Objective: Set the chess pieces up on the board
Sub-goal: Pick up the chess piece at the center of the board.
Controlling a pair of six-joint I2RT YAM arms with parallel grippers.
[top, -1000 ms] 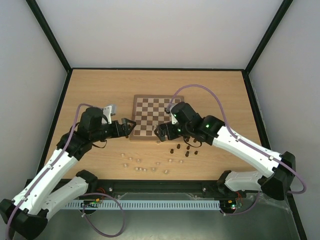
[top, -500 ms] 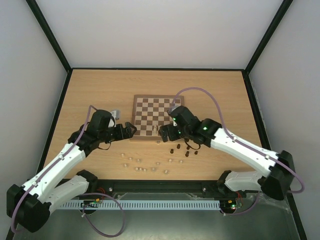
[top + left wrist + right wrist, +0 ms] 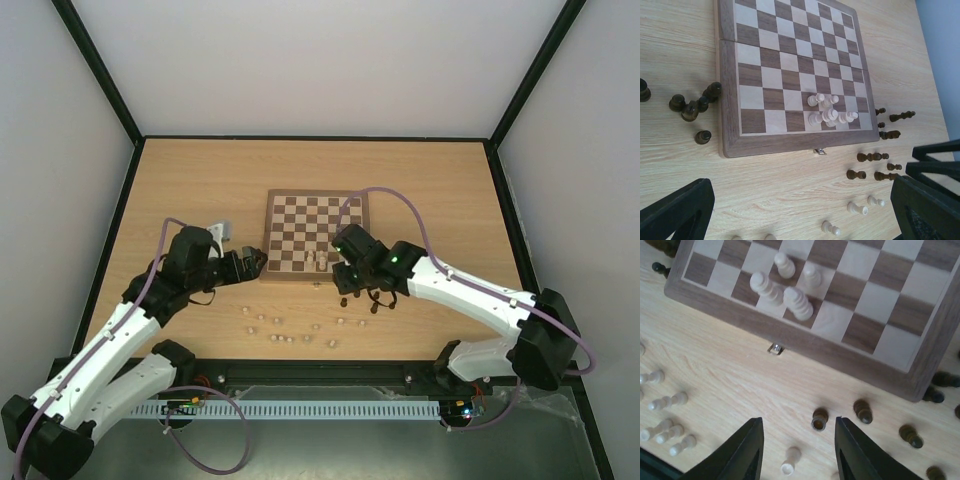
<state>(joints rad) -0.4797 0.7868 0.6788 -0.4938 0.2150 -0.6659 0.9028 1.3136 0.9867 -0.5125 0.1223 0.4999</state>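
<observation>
My right fingers [image 3: 799, 424] stood partly apart over the worktop [image 3: 715, 370] and gripped nothing. Low in the right wrist view, in the gap between them, a lone pale piece [image 3: 790, 460] stood upright. Its long axis ran nearly up and down the frame, with the head toward the bottom edge and the base to the upper right. It touched neither finger. A dark piece [image 3: 818, 419] sat just above it, near my fingertips. The board [image 3: 850, 347] filled the top of the frame, its near border slanting down to the right. A pale cluster [image 3: 785, 287] stood on squares at the upper left. My left fingers [image 3: 802, 185] were spread wide and empty, with the board's near edge above them in the left wrist view.
</observation>
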